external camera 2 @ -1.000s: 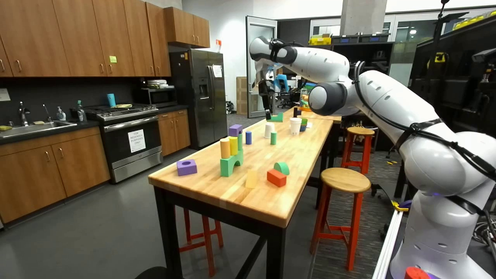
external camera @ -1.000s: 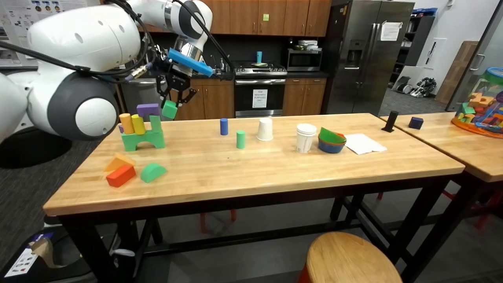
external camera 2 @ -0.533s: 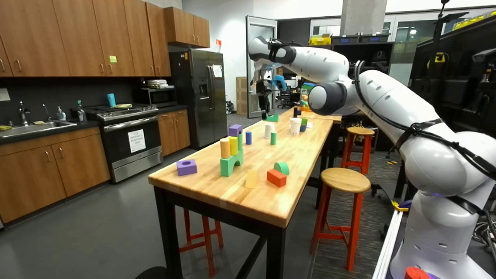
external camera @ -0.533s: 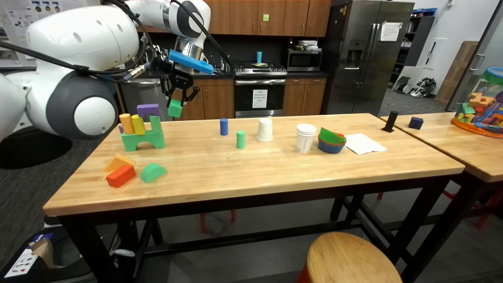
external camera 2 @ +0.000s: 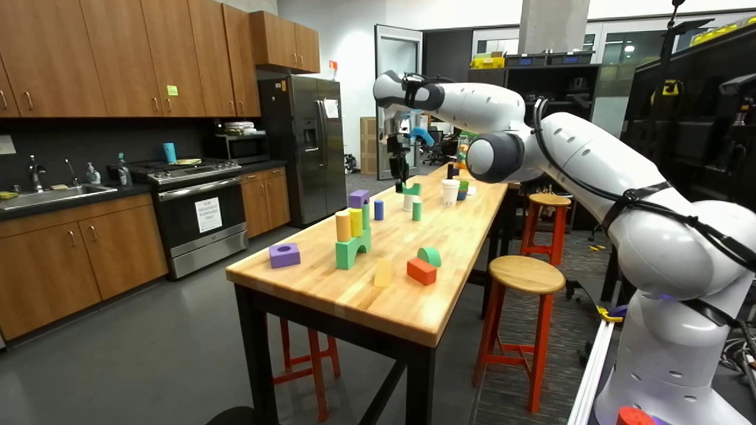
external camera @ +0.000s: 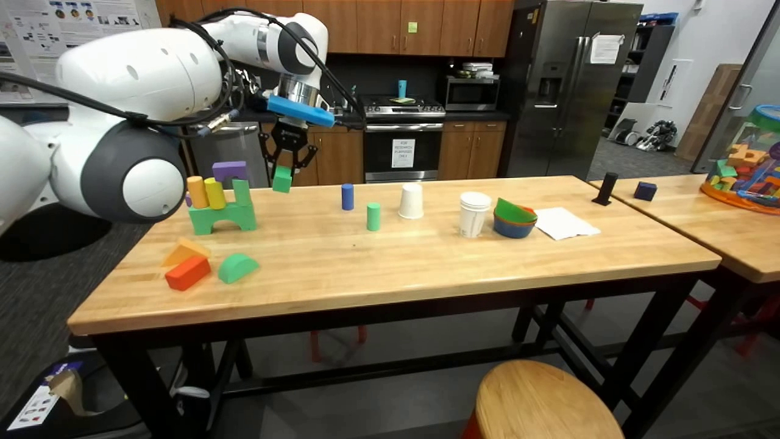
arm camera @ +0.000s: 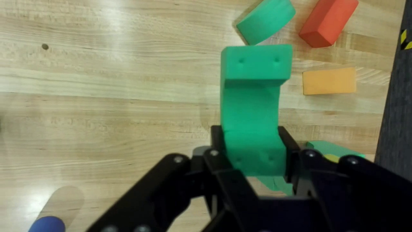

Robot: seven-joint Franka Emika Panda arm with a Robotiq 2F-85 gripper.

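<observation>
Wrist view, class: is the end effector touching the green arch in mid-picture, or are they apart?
Touching. The wrist view shows the green arch clamped in the end effector, its black jaws against both sides with no visible gap.

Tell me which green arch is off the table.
The held green arch, clamped in the gripper above the table; the other green arch stands on the table, under the yellow cylinder.
</observation>
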